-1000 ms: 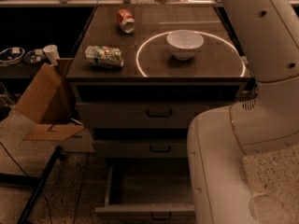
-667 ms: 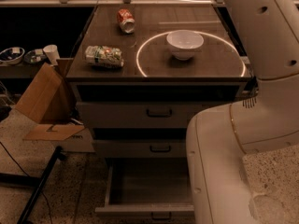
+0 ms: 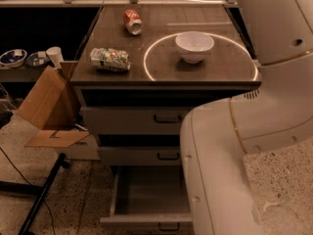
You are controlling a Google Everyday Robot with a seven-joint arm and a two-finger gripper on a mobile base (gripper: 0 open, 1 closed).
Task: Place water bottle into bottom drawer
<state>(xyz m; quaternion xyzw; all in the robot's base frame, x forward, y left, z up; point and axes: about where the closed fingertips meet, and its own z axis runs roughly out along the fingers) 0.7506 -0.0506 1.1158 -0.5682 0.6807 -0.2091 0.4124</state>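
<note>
Gripper out of frame, so its state cannot be told; only the robot's smooth white arm shell (image 3: 230,170) fills the right side. Water bottle not visible in this view. Bottom drawer (image 3: 146,223), a grey metal tray with a shallow front and small dark handle, is pulled out at lower center, its flat floor showing. Two shut drawers above it. On the dark tabletop (image 3: 205,77): a round white bowl (image 3: 194,45) inside a glowing ring, a crushed green-and-white can (image 3: 110,59) at left, and a red-orange can (image 3: 132,22) lying at upper center. Open cardboard box (image 3: 46,106) at left.
</note>
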